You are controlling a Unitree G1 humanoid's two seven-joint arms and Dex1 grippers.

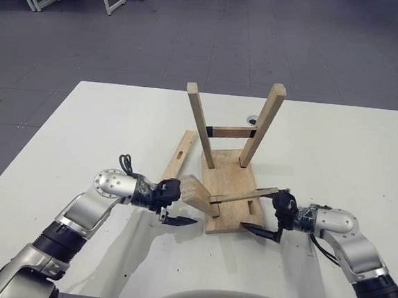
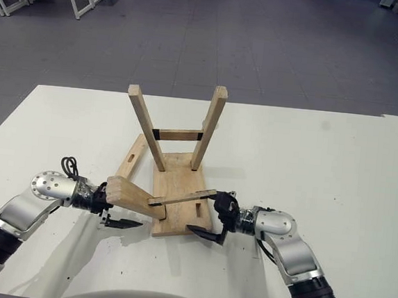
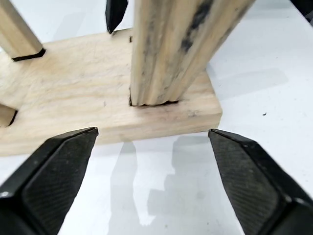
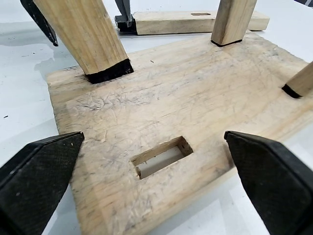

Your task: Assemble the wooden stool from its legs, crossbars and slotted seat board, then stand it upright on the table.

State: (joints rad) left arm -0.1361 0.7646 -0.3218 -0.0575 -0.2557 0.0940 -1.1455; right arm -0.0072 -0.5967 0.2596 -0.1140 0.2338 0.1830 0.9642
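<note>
On the table, near edge of the upturned seat board, we keep left gripper released beside the seated near-left leg and right gripper released by the empty slot, probably awaiting the loose leg lying left.

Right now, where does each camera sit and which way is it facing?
Eye views: on the head, looking forward and down at the table; both arms show, either side of the board.
Left wrist: behind the open left jaws, facing the near leg set in the board.
Right wrist: behind the open right jaws, facing the board's empty slot.
Shared: both wrist views show the board and that leg.
</note>
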